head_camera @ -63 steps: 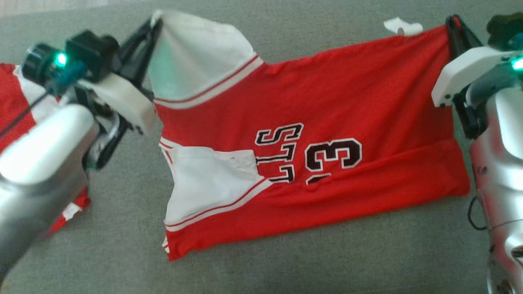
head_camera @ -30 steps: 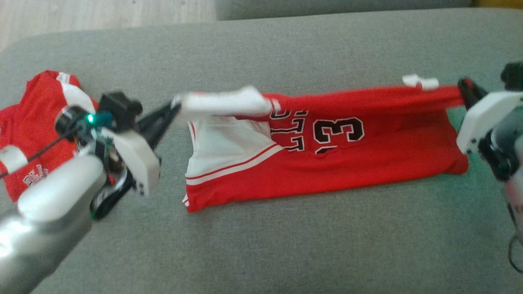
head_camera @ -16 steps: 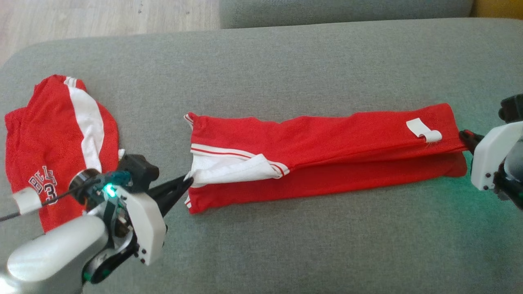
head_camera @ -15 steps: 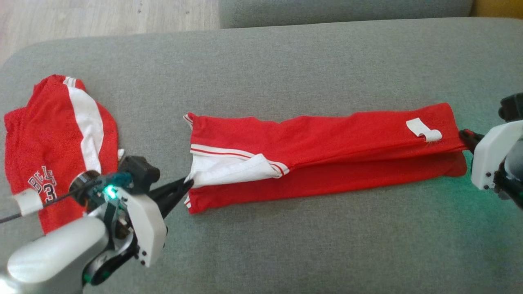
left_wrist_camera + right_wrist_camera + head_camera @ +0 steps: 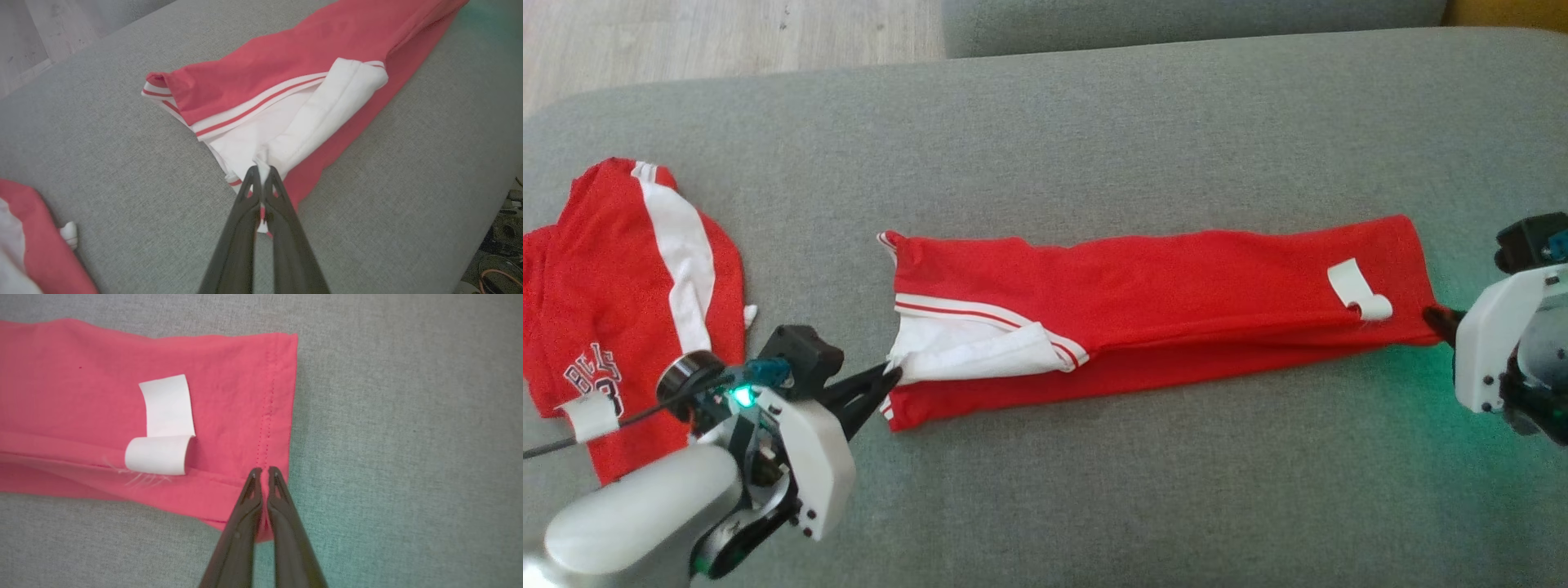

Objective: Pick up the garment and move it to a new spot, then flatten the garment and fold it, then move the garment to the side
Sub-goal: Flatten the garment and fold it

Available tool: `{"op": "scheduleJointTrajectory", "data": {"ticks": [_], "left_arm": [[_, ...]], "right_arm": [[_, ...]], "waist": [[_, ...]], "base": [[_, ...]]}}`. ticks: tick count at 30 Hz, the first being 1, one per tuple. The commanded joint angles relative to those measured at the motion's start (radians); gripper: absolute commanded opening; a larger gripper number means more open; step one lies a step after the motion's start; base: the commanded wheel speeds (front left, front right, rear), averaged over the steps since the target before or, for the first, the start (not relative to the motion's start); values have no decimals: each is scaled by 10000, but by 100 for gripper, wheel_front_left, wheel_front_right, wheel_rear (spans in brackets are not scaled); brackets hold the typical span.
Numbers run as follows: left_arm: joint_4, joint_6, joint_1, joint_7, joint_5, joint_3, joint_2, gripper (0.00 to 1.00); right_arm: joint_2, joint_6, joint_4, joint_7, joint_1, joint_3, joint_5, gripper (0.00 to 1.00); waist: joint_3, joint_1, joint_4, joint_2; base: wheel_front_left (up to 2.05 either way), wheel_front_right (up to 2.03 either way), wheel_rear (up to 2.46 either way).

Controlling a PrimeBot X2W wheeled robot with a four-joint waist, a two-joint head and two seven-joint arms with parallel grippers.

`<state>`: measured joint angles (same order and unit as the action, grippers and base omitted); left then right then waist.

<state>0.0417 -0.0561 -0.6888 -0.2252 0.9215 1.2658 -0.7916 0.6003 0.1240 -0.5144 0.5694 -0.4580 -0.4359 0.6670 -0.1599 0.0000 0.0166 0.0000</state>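
Observation:
The garment (image 5: 1160,306) is a red jersey with white, red-striped trim, folded lengthwise into a long band across the grey cushion (image 5: 1094,490). My left gripper (image 5: 892,376) is shut on the white trim at its left end (image 5: 261,169). At the other end my right gripper (image 5: 1431,314) is shut on the red hem corner (image 5: 264,470). A curled white label (image 5: 163,428) sits on the top layer near that hem (image 5: 1357,292). The folded-over layer lies on the lower one, leaving a red strip showing along the near edge.
A second red and white jersey (image 5: 621,302) lies crumpled at the cushion's left end, close behind my left arm. Wooden floor (image 5: 727,37) and another grey cushion (image 5: 1192,16) lie beyond the far edge. Bare grey cushion stretches in front of the garment.
Both grippers brought the lifted far edge of the garment over and down toward me, folding it in half lengthwise and hiding the number print. The head camera shifted too.

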Motion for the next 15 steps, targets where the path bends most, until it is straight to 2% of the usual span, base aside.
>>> {"op": "scheduleJointTrajectory", "data": {"ticks": [1, 2, 4, 8, 15], "left_arm": [[31, -149, -182, 191, -127, -423, -225, 0], [156, -249, -162, 309, -177, -449, -151, 11], [374, -429, -82, 570, -257, -483, 36, 100], [799, -1011, 76, 1552, -296, -886, 486, 100], [1220, -2163, 356, 4040, 275, -2512, 1216, 100]], "right_arm": [[269, 67, 224, 122, 116, 13, 68, 10], [248, 67, 198, 164, 143, 45, 12, 96], [159, 67, 169, 212, 185, 145, -34, 100], [-117, 67, 332, -543, 129, 742, -168, 100], [-1249, 67, 1362, -2985, -96, 2203, -521, 100]], "waist": [[13, 0, -18, 0], [21, 0, -29, 0], [49, 0, -55, 0], [141, 0, -120, 0], [405, 0, -202, 0]], "base": [[0, 0, 0], [0, 0, 0], [0, 0, 0], [0, 0, 0], [0, 0, 0]]}}
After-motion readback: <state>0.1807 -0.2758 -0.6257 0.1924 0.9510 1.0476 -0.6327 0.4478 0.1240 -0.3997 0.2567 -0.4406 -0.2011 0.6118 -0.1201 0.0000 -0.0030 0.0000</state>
